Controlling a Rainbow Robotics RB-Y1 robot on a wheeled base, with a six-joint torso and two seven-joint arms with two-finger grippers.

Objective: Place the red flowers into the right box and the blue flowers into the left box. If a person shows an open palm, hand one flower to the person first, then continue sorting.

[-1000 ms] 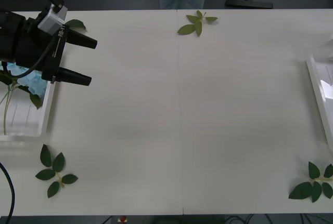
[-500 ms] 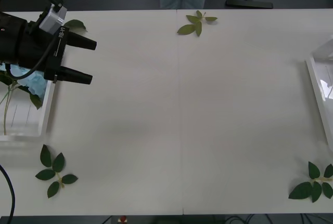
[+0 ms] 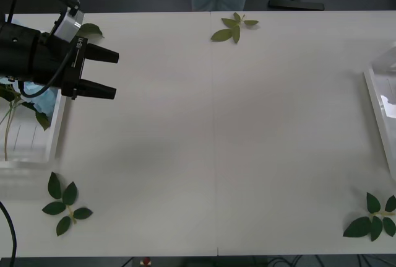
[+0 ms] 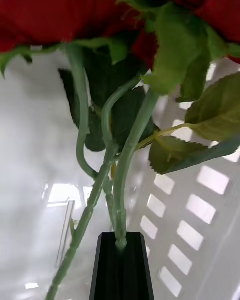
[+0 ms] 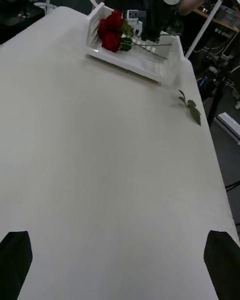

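Note:
My left gripper (image 3: 116, 75) is open and holds nothing. It hovers over the table just right of the left box (image 3: 54, 132), where a blue flower (image 3: 38, 98) lies partly under the arm. Across the table, in the left wrist view, red flowers (image 5: 111, 30) lie in the right box (image 5: 125, 62), and the right arm stands over their stems. In the right wrist view the red flowers (image 4: 60, 10) hang close above the right box (image 4: 200, 215). There my right gripper (image 4: 122, 245) is shut on a green stem. The right box's rim (image 3: 376, 106) shows at the front view's right edge.
Loose green leaf sprigs lie at the far middle (image 3: 234, 28), the near left (image 3: 65, 204), the near right (image 3: 374, 218), and beside the left arm (image 3: 91, 29). A wide bare stretch of table (image 3: 216, 137) separates the two boxes.
The left gripper has shifted slightly to the right over the table and turned a little, still open. The right gripper has moved lower and sideways and turned a little, still shut.

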